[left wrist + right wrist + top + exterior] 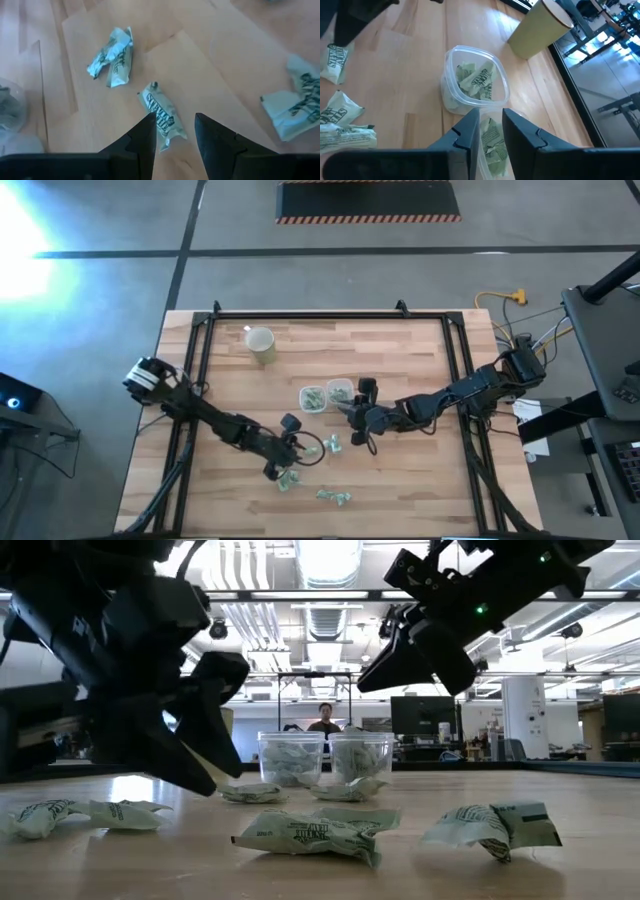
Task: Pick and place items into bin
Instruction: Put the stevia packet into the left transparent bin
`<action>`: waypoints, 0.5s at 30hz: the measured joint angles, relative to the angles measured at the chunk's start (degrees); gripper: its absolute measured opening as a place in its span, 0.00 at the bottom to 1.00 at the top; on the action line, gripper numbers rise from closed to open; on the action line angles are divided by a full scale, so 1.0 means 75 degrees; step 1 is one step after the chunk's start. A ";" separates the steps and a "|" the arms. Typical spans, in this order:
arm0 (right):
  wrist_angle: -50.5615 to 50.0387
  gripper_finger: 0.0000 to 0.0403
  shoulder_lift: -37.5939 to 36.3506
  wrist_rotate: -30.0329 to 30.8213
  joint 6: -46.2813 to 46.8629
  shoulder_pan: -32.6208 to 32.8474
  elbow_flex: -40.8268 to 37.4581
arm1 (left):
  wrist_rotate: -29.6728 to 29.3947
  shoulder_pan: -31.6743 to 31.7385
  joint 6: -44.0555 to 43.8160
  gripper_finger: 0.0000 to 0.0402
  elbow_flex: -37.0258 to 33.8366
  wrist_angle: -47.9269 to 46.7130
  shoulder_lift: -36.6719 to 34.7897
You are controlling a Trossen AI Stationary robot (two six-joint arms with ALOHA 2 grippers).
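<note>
Several small pale green-and-white wrapped items lie loose on the wooden table (420, 360). One item (162, 114) lies flat between the fingertips of my open left gripper (173, 127), also seen from above (284, 467). My right gripper (491, 120) hovers over two clear plastic bins (313, 397) (340, 390). Both bins hold items. Its fingers stand a narrow gap apart with nothing between them. One bin (475, 85) lies ahead of the fingers, the other (492, 147) under them. My left gripper comes slanting down with one finger (146, 135) on each side of the item's near end (169, 131). The item lies flat on the table. Whether the fingers touch it I cannot tell.
A beige cup (261, 343) stands at the far left of the table. Other loose items lie near the front (333, 497) (332, 443) and beside my left gripper (112, 56) (295, 102). A black frame (300, 316) borders the table.
</note>
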 joint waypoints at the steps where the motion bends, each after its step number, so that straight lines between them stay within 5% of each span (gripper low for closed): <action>1: -0.0010 0.18 0.0000 0.0000 0.0000 0.0006 0.0000 | 0.0000 0.0026 -0.0003 0.29 0.0000 0.0003 0.0037; 8: -0.0051 0.17 0.0000 -0.0001 0.0029 0.0015 0.0000 | 0.0000 0.0095 -0.0008 0.27 -0.0009 -0.0003 0.0065; 15: -0.0179 0.17 0.0000 0.0000 0.0150 0.0015 0.0000 | 0.0000 0.0109 -0.0006 0.11 -0.0009 -0.0009 0.0065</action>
